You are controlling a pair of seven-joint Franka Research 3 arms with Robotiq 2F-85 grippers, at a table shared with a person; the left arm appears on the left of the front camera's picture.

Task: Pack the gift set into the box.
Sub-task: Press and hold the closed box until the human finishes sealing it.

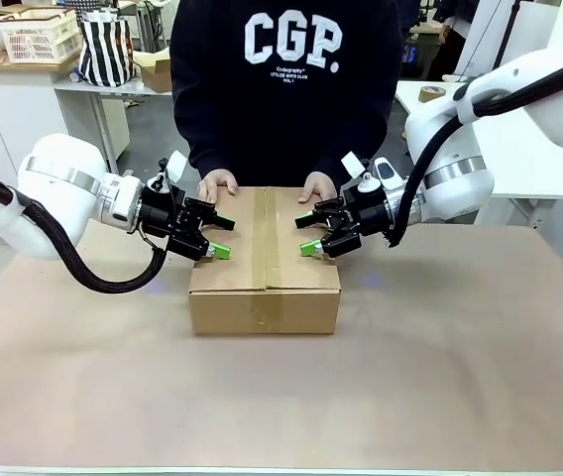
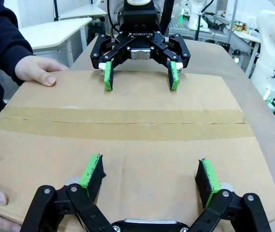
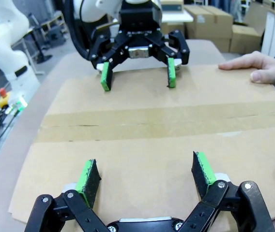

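Observation:
The box (image 1: 265, 270) is a brown cardboard carton lying mid-table, its top flaps shut under a strip of brown tape (image 2: 128, 123). The gift set is out of view. My left gripper (image 1: 220, 236) hovers open just over the box's left part, nothing between its fingers; from its own wrist, the left gripper (image 2: 150, 166) is above the cardboard top. My right gripper (image 1: 308, 234) is open over the right part, facing it, and the right gripper (image 3: 145, 169) also holds nothing. A person's hands (image 1: 217, 183) (image 1: 318, 185) rest on the far edge.
The table (image 1: 460, 367) is covered in brown paper with free room in front of and beside the box. The person in a dark sweatshirt (image 1: 286, 79) stands close behind it. One hand (image 3: 251, 65) lies on the box's top near my right gripper's side.

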